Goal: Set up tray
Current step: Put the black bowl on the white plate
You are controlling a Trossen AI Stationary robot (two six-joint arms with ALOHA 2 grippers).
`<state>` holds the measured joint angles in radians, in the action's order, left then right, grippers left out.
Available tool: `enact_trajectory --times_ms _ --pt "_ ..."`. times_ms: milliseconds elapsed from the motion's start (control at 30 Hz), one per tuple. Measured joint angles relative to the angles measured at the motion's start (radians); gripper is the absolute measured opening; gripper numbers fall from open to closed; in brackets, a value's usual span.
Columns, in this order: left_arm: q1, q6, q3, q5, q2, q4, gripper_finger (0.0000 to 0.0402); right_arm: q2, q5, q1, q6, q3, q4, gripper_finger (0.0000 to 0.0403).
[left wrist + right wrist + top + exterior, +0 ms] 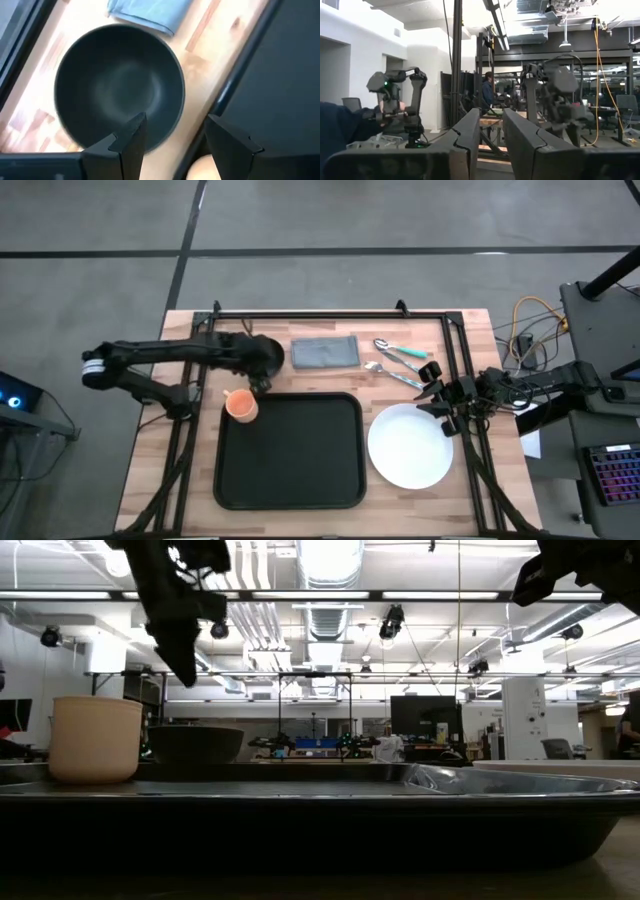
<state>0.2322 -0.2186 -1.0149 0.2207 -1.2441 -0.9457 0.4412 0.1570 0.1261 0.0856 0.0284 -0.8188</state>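
The left pincer (172,145) is being held released above the dark bowl (120,85), beside the tray (290,450), nothing gripped. The right pincer (437,393) is hanging raised near the bench's right side, narrowly parted and empty. Only the orange cup (241,405) is sitting on the tray; bowl, white plate (410,446), grey cloth (325,352) and utensils (400,360) are judged as remaining. The wooden bench (150,470) is being overlooked by a bright workshop, a person standing far behind
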Motion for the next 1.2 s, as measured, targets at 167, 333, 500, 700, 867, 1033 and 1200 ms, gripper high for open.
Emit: enact_trajectory --times_ms 167,333,500,700,867,1033,1200 --pt "-0.002 0.046 0.000 0.001 -0.110 0.030 0.0183 0.000 0.000 0.000 0.000 0.000 0.000 0.0068" --pt "-0.002 0.068 0.001 0.048 -0.208 0.046 0.0183 0.000 0.000 0.000 0.000 0.000 0.000 0.0073" --pt "-0.002 0.079 0.001 0.074 -0.241 0.064 0.0183 0.000 0.000 0.000 0.000 0.000 0.000 0.0079" --pt "-0.002 0.079 0.001 0.073 -0.243 0.081 0.0183 0.000 0.000 0.000 0.000 0.000 0.000 0.0076" --pt "-0.002 0.090 0.001 0.072 -0.245 0.081 0.0183 0.000 0.000 0.000 0.000 0.000 0.000 0.0069" --pt "-0.002 0.090 0.001 0.072 -0.257 0.089 0.0183 0.000 0.000 0.000 0.000 0.000 0.000 0.0070" --pt "-0.002 0.107 0.006 0.071 -0.281 0.109 0.0183 0.000 0.000 0.000 0.000 0.000 0.001 0.0076"
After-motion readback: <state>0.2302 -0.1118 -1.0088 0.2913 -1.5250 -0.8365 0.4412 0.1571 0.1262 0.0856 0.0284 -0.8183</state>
